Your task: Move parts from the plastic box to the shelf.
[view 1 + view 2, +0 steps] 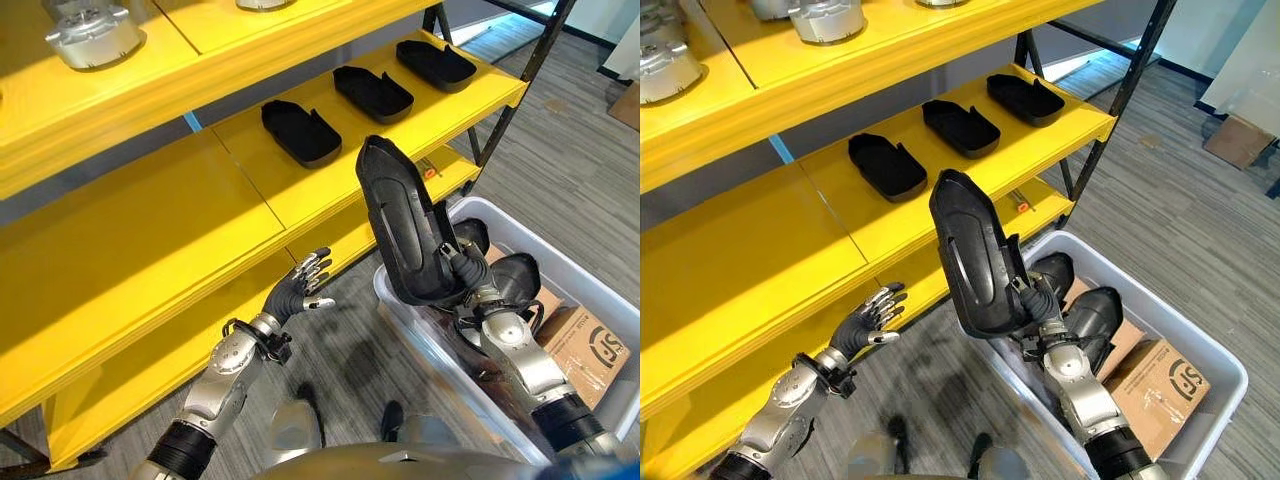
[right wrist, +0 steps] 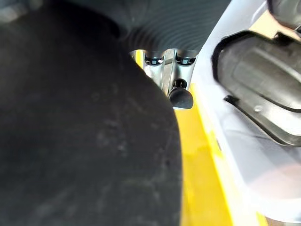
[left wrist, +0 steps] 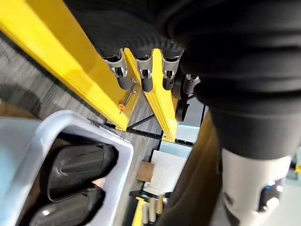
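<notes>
My right hand (image 1: pixel 468 268) is shut on a long black plastic part (image 1: pixel 398 222), holding it upright above the near-left end of the white plastic box (image 1: pixel 590 285). The part's top end stands level with the front edge of the middle yellow shelf (image 1: pixel 300 185). Three like black parts (image 1: pixel 300 132) lie in a row on that shelf. More black parts (image 1: pixel 1095 318) lie in the box. My left hand (image 1: pixel 298 287) hovers open with straight fingers in front of the shelf's lower edge, left of the held part and apart from it.
A brown cardboard carton (image 1: pixel 590 345) sits in the box at its right end. Silver metal parts (image 1: pixel 92 35) stand on the top shelf. A dark shelf post (image 1: pixel 520 85) rises at the right. Grey plank floor lies beyond the box.
</notes>
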### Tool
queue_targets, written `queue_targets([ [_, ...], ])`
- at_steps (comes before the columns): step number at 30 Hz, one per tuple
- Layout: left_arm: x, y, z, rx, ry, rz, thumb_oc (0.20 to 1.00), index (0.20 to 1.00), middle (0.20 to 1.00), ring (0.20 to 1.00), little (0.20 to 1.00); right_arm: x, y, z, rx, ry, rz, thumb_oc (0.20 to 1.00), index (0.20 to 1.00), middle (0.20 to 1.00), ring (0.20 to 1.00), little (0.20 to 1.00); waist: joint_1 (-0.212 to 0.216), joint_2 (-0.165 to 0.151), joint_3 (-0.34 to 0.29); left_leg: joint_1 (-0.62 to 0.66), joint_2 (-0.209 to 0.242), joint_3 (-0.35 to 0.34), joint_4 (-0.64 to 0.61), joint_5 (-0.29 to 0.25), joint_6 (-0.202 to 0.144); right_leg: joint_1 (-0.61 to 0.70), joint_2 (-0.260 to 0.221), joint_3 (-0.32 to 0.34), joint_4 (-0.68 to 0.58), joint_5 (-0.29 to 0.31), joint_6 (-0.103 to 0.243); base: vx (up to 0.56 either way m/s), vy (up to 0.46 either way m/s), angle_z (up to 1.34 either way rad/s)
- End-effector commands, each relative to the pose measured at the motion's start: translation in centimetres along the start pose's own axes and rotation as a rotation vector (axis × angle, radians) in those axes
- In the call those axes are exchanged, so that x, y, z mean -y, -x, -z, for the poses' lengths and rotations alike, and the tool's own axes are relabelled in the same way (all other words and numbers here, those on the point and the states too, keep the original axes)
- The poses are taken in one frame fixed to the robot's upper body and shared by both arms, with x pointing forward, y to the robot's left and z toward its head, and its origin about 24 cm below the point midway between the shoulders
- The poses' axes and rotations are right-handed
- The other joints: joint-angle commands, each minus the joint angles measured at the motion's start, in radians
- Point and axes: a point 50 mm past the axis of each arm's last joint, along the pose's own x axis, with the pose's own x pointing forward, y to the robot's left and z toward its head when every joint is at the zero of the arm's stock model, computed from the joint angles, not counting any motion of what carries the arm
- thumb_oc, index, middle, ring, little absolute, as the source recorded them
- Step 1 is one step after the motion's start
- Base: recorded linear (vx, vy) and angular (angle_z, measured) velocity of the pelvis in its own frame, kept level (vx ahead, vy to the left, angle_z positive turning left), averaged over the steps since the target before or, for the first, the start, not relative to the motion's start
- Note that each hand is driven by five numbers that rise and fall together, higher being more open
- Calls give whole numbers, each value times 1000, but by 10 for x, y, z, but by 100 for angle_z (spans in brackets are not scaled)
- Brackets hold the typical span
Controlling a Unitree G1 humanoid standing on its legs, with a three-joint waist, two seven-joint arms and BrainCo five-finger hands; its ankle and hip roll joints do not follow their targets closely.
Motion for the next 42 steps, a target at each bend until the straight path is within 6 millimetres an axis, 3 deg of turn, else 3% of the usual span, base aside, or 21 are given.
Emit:
queue_targets([
  [1,-4,-3,-20,102,-8,-84,1000,1000,1000,1000,1000,6,-11,-43,226,28,48,200,200,200,200,200,-1,-15,-37,-29,68,-22,-3,-1,-56,-50,8,76,53,39,72,26,277,30],
  [2,-7,0,-21,123,-6,-111,1000,1000,1000,1000,1000,14,-14,-51,250,86,71,200,200,200,200,200,-5,1,-44,-28,139,-11,-8,85,-87,-56,-20,42,73,23,68,-3,331,27],
  [6,-6,-2,-26,158,-9,-131,1000,1000,1000,1000,1000,19,-17,-61,275,138,86,200,200,200,200,200,-16,35,-41,-16,183,42,-40,132,-109,-70,-54,-6,124,0,67,-37,300,48],
  [9,-10,-4,-28,178,12,-176,1000,1000,1000,1000,1000,19,-19,-72,305,164,73,200,200,200,200,200,-17,62,-31,-10,181,52,-73,122,-112,-94,-85,-19,197,-25,75,-59,387,41],
  [12,-11,-4,-27,166,-4,-178,1000,1000,1000,1000,1000,16,-20,-71,285,159,64,200,200,200,200,200,-8,67,-28,6,153,75,-93,63,-103,-87,-114,-38,219,-27,87,-35,246,40],
  [15,-10,0,-28,179,-39,-166,1000,1000,1000,1000,1000,12,-21,-63,241,104,31,200,200,200,200,200,21,59,-26,11,104,48,-110,26,-90,-44,-126,-32,167,6,108,-25,436,31],
  [21,-17,9,-25,164,-54,-199,1000,1000,1000,1000,1000,0,-17,-54,200,38,-41,200,200,200,200,200,56,36,-42,51,46,44,-163,5,-69,10,-146,-42,55,78,162,26,301,17],
  [26,-25,13,-37,239,-112,-220,1000,1000,1000,1000,1000,-7,-21,-56,202,16,-45,200,200,200,200,200,113,-1,-52,59,-2,76,-190,-16,-40,51,-187,-109,-9,137,203,-3,258,13],
  [29,-27,12,-42,253,-86,-180,1000,1000,1000,1000,1000,-10,-30,-63,210,-17,7,200,200,200,200,200,167,-34,-43,50,-69,96,-206,-43,3,56,-228,-164,25,214,226,-54,287,28],
  [30,-26,12,-41,251,-98,-176,1000,1000,1000,1000,1000,-10,-31,-63,209,-20,10,200,200,200,200,200,171,-36,-43,49,-74,97,-207,-45,6,56,-230,-168,29,219,227,-5,343,25],
  [31,-25,12,-39,232,-105,-159,1000,1000,1000,1000,1000,-9,-36,-63,189,-51,27,200,200,200,200,200,192,-44,-42,56,-103,100,-215,-76,18,65,-243,-181,81,233,251,20,266,20],
  [35,-25,13,-36,220,-67,-166,1000,1000,1000,1000,1000,-10,-35,-61,174,-52,31,200,200,200,200,200,204,-43,-39,63,-133,124,-217,-100,55,34,-251,-216,195,249,251,-12,259,14],
  [36,-25,11,-36,219,-67,-167,1000,1000,1000,1000,1000,-9,-36,-61,173,-50,31,200,200,200,200,200,197,-45,-36,65,-143,115,-218,-109,65,13,-234,-199,210,250,247,-73,151,0],
  [38,-21,2,-35,203,-63,-148,1000,1000,1000,1000,1000,-6,-37,-60,165,-41,51,200,200,200,200,200,152,-45,-21,70,-160,72,-220,-114,82,-101,-147,-130,196,257,215,9,35,7],
  [39,-17,-1,-34,202,-76,-121,1000,1000,1000,1000,1000,-3,-37,-57,157,-41,59,200,200,200,200,200,133,-53,-14,83,-166,56,-220,-122,76,-131,-128,-100,138,279,219,128,-143,56],
  [40,-14,-3,-34,204,-82,-100,1000,1000,1000,1000,1000,0,-38,-55,146,-45,62,200,200,200,200,200,117,-66,-7,95,-167,42,-220,-134,66,-156,-131,-61,51,338,240,124,-198,50],
  [42,-8,-6,-32,204,-76,-72,1000,1000,1000,1000,1000,4,-36,-49,116,-50,80,200,200,200,200,200,94,-78,-6,100,-169,9,-220,-143,64,-179,-130,17,-24,390,259,107,-176,29],
])
